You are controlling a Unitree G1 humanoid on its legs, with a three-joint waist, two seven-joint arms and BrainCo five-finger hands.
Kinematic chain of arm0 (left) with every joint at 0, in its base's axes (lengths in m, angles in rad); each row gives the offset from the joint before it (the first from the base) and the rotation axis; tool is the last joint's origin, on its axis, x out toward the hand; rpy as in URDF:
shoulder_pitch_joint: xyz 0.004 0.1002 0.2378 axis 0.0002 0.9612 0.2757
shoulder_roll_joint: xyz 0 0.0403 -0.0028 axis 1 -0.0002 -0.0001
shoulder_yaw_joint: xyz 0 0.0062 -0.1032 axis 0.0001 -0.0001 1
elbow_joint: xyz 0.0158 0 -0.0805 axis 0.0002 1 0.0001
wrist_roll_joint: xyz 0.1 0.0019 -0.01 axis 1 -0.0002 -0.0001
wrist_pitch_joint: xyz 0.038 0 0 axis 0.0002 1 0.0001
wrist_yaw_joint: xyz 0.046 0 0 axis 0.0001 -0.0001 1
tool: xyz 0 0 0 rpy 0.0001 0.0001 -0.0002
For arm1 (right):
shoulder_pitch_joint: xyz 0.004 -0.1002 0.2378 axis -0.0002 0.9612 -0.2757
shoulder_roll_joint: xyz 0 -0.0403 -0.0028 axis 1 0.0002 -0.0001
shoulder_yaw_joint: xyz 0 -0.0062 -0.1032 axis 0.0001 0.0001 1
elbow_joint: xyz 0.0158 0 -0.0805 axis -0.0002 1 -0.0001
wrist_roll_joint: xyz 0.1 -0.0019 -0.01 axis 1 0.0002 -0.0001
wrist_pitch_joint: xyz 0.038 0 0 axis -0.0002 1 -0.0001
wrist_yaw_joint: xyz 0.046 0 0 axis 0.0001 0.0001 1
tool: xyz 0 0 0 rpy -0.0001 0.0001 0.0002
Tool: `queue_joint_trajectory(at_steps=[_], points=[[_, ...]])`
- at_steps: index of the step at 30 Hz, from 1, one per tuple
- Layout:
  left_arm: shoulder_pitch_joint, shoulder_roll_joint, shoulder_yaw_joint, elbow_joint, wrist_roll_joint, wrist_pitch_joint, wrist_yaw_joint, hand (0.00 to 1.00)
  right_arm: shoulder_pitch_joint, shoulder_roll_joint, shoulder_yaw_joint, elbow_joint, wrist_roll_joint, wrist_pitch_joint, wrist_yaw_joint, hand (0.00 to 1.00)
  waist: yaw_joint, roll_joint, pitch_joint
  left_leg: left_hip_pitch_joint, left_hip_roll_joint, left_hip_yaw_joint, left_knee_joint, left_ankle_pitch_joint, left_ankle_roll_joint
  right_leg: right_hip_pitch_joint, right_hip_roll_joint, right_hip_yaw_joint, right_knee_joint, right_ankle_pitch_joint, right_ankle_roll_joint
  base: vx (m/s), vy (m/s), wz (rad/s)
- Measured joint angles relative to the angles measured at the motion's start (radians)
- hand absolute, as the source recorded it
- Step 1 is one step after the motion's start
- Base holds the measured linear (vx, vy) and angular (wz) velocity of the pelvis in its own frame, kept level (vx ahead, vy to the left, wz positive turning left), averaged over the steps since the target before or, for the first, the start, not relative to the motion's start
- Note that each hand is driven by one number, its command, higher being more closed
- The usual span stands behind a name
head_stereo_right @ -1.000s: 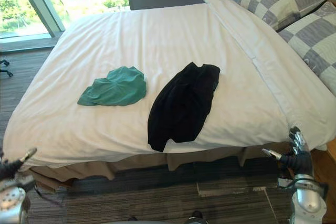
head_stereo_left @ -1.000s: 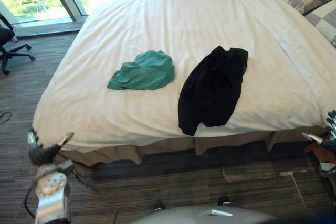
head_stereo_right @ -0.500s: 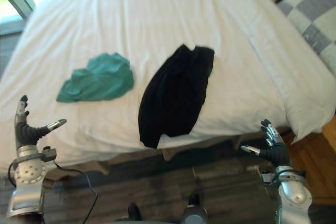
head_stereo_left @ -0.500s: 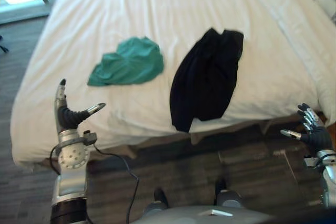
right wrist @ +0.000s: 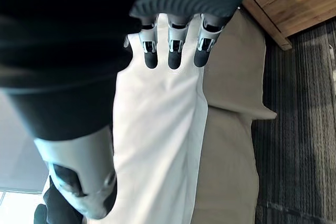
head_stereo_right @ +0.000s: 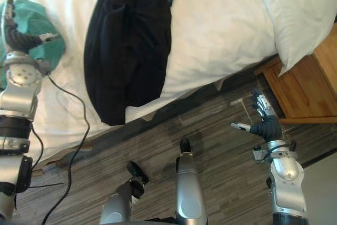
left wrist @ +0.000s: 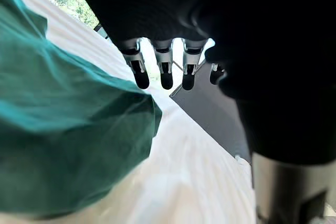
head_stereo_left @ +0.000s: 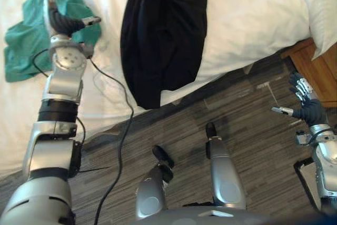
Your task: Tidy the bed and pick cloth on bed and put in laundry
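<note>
A crumpled green cloth [head_stereo_left: 21, 40] lies on the white bed [head_stereo_left: 247, 14] at the left. My left hand [head_stereo_left: 60, 22] hovers over its right part, open, with straight fingers [left wrist: 165, 72] well above the green cloth [left wrist: 63, 145] and holding nothing. A black cloth [head_stereo_left: 163, 35] lies spread in the middle of the bed, its lower end hanging over the bed's edge. My right hand [head_stereo_left: 308, 111] is out over the floor at the right, away from both cloths. It is open, its fingers [right wrist: 173, 51] straight.
A wooden nightstand [head_stereo_right: 310, 82] stands by the bed's right corner, close to my right hand. The folded-back white duvet [head_stereo_right: 300, 9] lies above it on the bed. A beige bed skirt [right wrist: 226, 156] hangs below the sheet. Dark striped carpet [head_stereo_left: 247, 146] runs along the bed's edge.
The camera has tilted down and come closer to the bed. My left hand has reached over the bed to the green cloth. My right hand stays low at the right.
</note>
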Motion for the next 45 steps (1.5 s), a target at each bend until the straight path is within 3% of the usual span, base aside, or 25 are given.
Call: queue_joint_trajectory(at_steps=[7, 12, 19, 20, 25, 26, 31, 32, 34, 38, 43, 45], points=[[-0.079, -0.022, -0.003, 0.054, 0.002, 0.087, 0.021, 0.00, -0.001, -0.048, -0.001, 0.000, 0.027, -0.076, 0.011, 0.00, -0.002, -0.001, 0.009, -0.046, 0.013, 0.075, 0.053, 0.007, 0.010, -0.071, -0.017, 0.002, 0.076, -0.021, -0.014, 0.02, -0.020, 0.07], [-0.129, -0.022, 0.000, 0.086, -0.001, 0.154, 0.051, 0.00, -0.008, -0.047, -0.002, 0.001, 0.038, -0.092, 0.020, 0.00, -0.023, -0.024, 0.073, -0.100, 0.051, 0.080, 0.129, 0.006, 0.011, -0.093, -0.014, 0.001, 0.076, -0.021, -0.014, -0.03, -0.048, 0.01], [-0.131, 0.007, 0.061, 0.085, -0.024, 0.216, 0.080, 0.00, 0.021, -0.047, -0.007, 0.000, 0.069, -0.141, 0.036, 0.00, -0.025, -0.030, 0.077, -0.149, 0.098, 0.079, 0.229, -0.017, 0.022, -0.111, 0.000, 0.004, 0.082, -0.021, -0.014, 0.00, -0.025, -0.03], [-0.131, 0.015, 0.066, 0.085, -0.023, 0.225, 0.076, 1.00, 0.024, -0.047, -0.007, 0.000, 0.069, -0.144, 0.036, 0.00, -0.027, -0.030, 0.077, -0.154, 0.099, 0.078, 0.230, -0.017, 0.022, -0.113, 0.000, 0.003, 0.081, -0.021, -0.014, 0.00, -0.018, 0.05], [-0.135, 0.064, 0.085, 0.080, 0.063, 0.325, -0.066, 1.00, 0.026, -0.047, -0.009, 0.000, 0.074, -0.152, 0.034, 0.00, -0.027, -0.031, 0.087, -0.212, 0.101, 0.072, 0.241, -0.019, 0.025, -0.161, 0.000, -0.003, 0.083, -0.021, -0.014, -0.03, -0.022, 0.08], [-0.133, 0.092, 0.102, 0.067, 0.125, 0.361, -0.151, 1.00, 0.026, -0.047, -0.013, 0.001, 0.076, -0.152, 0.033, 0.00, -0.028, -0.032, 0.103, -0.214, 0.101, 0.070, 0.239, -0.020, 0.026, -0.162, -0.001, -0.008, 0.082, -0.021, -0.014, -0.05, -0.021, 0.08], [-0.068, 0.142, 0.186, 0.065, 0.147, 0.380, -0.355, 1.00, 0.027, -0.047, -0.042, 0.000, 0.077, -0.152, 0.040, 0.00, -0.032, -0.022, 0.113, -0.211, 0.094, 0.065, 0.219, -0.030, 0.038, -0.162, 0.000, -0.021, 0.075, -0.021, -0.013, -0.06, -0.017, 0.01], [-0.053, 0.143, 0.202, 0.065, 0.138, 0.379, -0.369, 1.00, 0.027, -0.047, -0.050, 0.000, 0.077, -0.152, 0.040, 0.00, -0.033, -0.022, 0.112, -0.210, 0.093, 0.064, 0.216, -0.032, 0.039, -0.161, 0.000, -0.022, 0.076, -0.021, -0.013, -0.08, -0.020, 0.01], [0.028, 0.135, 0.260, 0.065, 0.104, 0.347, -0.419, 1.00, 0.027, -0.047, -0.089, 0.000, 0.077, -0.172, 0.040, 0.00, -0.035, -0.019, 0.111, -0.201, 0.079, 0.048, 0.188, -0.034, 0.037, -0.161, -0.001, -0.024, 0.080, -0.021, -0.013, -0.07, -0.014, 0.02], [0.172, 0.090, 0.329, 0.065, 0.026, 0.253, -0.438, 1.00, 0.027, -0.049, -0.126, -0.003, 0.074, -0.211, 0.028, 0.00, -0.031, -0.008, 0.105, -0.152, 0.056, 0.049, 0.136, -0.038, 0.032, -0.140, -0.004, -0.021, 0.089, -0.022, -0.012, -0.05, -0.011, -0.03], [0.430, -0.068, 0.385, 0.068, -0.192, -0.007, -0.507, 1.00, 0.049, -0.081, -0.131, -0.126, -0.008, -0.227, -0.059, 0.00, -0.004, 0.030, 0.075, -0.084, 0.038, 0.047, 0.109, -0.044, 0.031, -0.080, -0.008, -0.022, 0.087, -0.042, 0.007, -0.02, -0.025, -0.01], [0.585, -0.207, 0.386, 0.067, -0.257, -0.133, -0.556, 1.00, 0.069, -0.082, -0.131, -0.236, -0.068, -0.201, -0.090, 0.00, 0.022, 0.050, 0.009, -0.062, 0.034, 0.038, 0.095, -0.042, 0.031, -0.051, -0.010, -0.033, 0.078, -0.054, 0.009, 0.07, -0.051, 0.12]])
